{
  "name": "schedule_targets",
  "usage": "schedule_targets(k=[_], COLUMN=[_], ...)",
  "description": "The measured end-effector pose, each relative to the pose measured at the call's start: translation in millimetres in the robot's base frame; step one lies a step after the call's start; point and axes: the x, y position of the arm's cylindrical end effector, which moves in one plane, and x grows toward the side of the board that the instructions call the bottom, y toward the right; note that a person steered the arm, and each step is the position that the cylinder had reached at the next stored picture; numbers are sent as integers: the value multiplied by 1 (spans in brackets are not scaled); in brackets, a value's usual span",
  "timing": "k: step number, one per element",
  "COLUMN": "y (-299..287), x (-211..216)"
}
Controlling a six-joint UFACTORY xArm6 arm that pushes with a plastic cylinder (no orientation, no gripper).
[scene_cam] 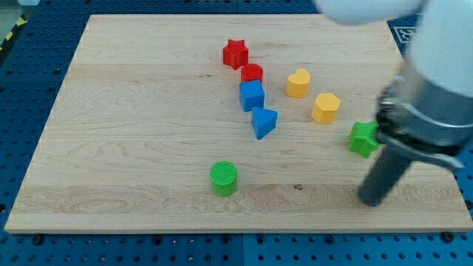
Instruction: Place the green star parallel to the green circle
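Tip (372, 201) of my rod is sitting on the surface (133, 133) near the view's bottom right. No jaws on this end effector, so nothing is being clenched or released; it's a bare rod and isn't touching any block right now.

Green star (363, 139) is lying just up from the tip, slightly toward the view's left, partly tucked against the arm's dark body. Green circle (223, 179) is sitting well off to the tip's left, a bit higher in the view than the tip. Yellow hexagon-ish block (326, 108) is lying up-left of the tip, beyond the star; yellow heart (298, 83) further up-left. Blue triangle (264, 122), blue cube (251, 95), red cylinder (252, 73) and red star (235, 53) are forming a loose line far up-left.

Judging the step: tip is lining up near the star, approx below it, w/ the push not yet started.

Risks from here:
- Tip is sitting below the star, so a straight push would be sending it up toward the yellow hexagon, not left/down to the circle's row.
- Star's points are making contact off-centre likely; it could be spinning and slipping off the tip.
- Star is close to the surface's right edge; a push from the wrong side could be driving it off.
- Arm body is hiding part of the star, so exact contact is hard to judge.
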Motion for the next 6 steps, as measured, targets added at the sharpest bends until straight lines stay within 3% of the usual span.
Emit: schedule_targets(k=[1, 2, 4, 5, 6], y=[68, 106, 53, 30, 17], x=[-6, -42, -126, -128, -104])
